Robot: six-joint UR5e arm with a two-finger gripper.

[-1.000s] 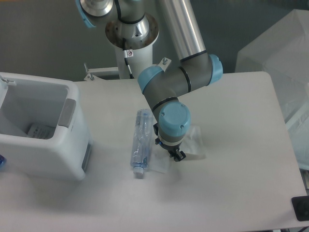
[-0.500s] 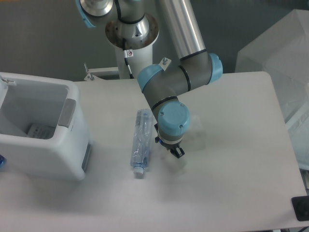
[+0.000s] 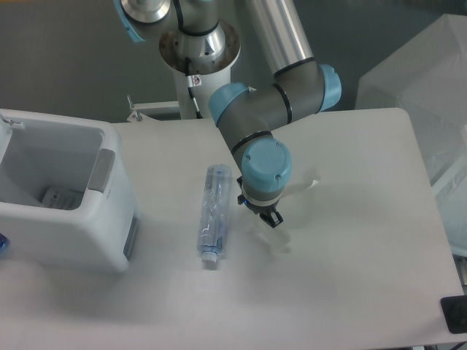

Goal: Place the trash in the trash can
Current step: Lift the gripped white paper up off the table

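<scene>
The clear bluish bottle [image 3: 214, 217] lies on the white table, its white cap pointing toward the front edge. My gripper [image 3: 270, 218] hangs just right of the bottle, under the blue wrist. It is shut on the see-through whitish bag [image 3: 300, 185], which is held off the table and bunches out to the right of the wrist and below the fingers. The bag's green mark does not show. The white trash can [image 3: 109, 219] with a grey side panel stands at the left, apart from the gripper, its top open.
A white label or paper [image 3: 61, 197] lies inside the trash can. The robot's base [image 3: 198, 51] stands at the table's back edge. A translucent plastic cover [image 3: 423, 87] is beyond the right edge. A black object [image 3: 454, 314] is at the front right.
The gripper has closed on the bag and risen slightly up and to the right. The bag has come off the table. The bottle has not moved.
</scene>
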